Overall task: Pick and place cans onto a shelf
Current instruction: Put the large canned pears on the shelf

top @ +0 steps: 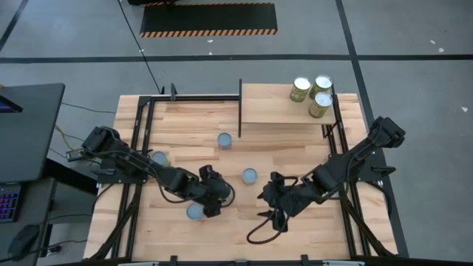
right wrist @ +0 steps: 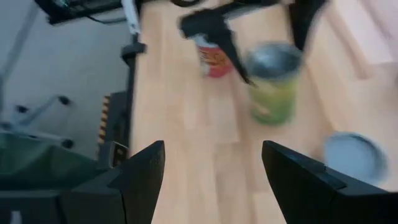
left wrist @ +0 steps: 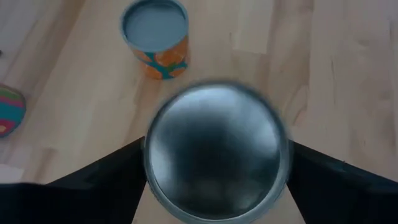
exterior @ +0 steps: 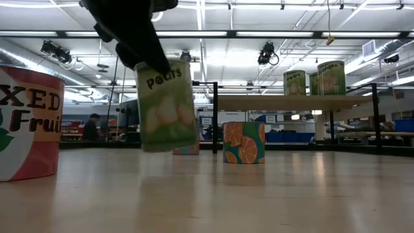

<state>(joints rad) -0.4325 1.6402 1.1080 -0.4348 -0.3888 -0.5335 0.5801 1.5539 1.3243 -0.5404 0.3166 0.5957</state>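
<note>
My left gripper (top: 209, 201) is closed around a green can labelled "Pears" (exterior: 167, 107), whose shiny top (left wrist: 214, 155) fills the left wrist view. My right gripper (right wrist: 211, 180) stands open and empty at the table's middle right (top: 270, 203), facing that can (right wrist: 273, 87). The shelf (top: 273, 107), at the far right, carries three cans (top: 319, 103) standing on their bases. Four more cans stand loose on the table, among them one with orange slices (exterior: 244, 142), one at the centre (top: 250, 175) and one far left (top: 159, 157). My left gripper pinches the Pears can between its two fingers (left wrist: 118, 180), one on each side of the wall just under the top rim (left wrist: 149, 168). The fingers come slanting down from above. The can hangs tilted, its bottom (exterior: 169, 145) clear of the table.
A large "Mixed Fruit" can (exterior: 26, 123) stands close to the low camera at the left. A dark upright panel (top: 239, 111) borders the shelf's left edge. Black frame rails (top: 140, 140) run along both table sides. Bare planks lie between the two grippers.
</note>
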